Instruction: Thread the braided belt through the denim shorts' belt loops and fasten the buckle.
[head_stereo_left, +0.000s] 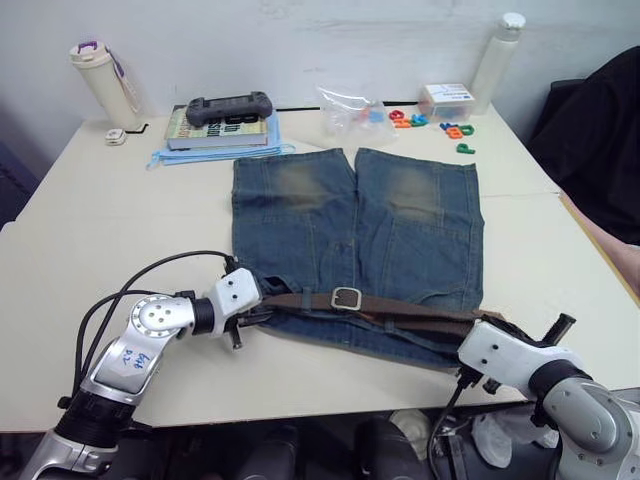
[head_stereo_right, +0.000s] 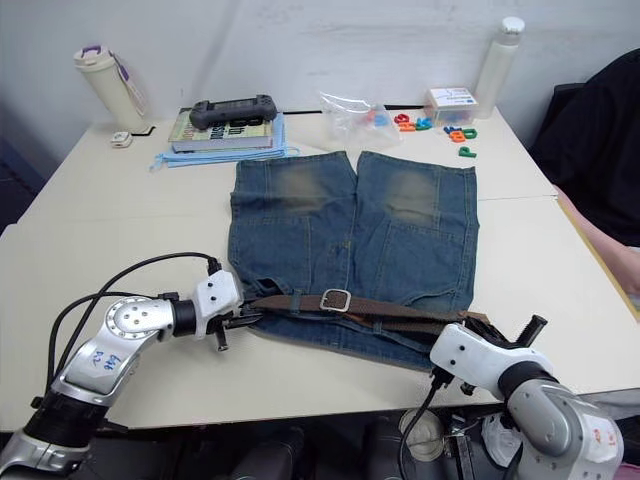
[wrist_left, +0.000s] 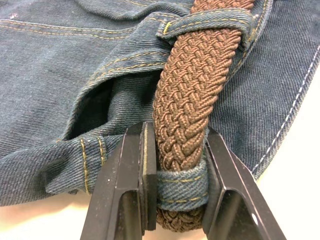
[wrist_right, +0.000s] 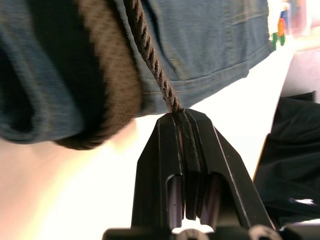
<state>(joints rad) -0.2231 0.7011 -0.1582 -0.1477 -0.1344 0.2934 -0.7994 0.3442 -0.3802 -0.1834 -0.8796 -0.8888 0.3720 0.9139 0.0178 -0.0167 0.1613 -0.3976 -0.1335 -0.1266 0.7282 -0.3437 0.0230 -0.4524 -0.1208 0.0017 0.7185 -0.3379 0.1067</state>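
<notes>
Coarse woven braided belt (wrist_left: 187, 90), shiny metal buckle (head_stereo_left: 346, 298), matt denim shorts (head_stereo_left: 300, 230).

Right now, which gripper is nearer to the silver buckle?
Left. The left gripper grips the braided belt at the waistband's left end, close to the buckle; the right gripper pinches it farther away, at the right end.

A cream-white table (head_stereo_left: 90, 230) carries the denim shorts (head_stereo_left: 355, 240) at its centre. Toward 11 o'clock lie a book and a capped bottle (head_stereo_left: 100, 80). At 12 o'clock sits a clear plastic bag (head_stereo_left: 350, 115). Toward 1 o'clock are coloured letter magnets (head_stereo_left: 455, 130), a small box (head_stereo_left: 447, 100) and a white bottle (head_stereo_left: 497, 62).
</notes>
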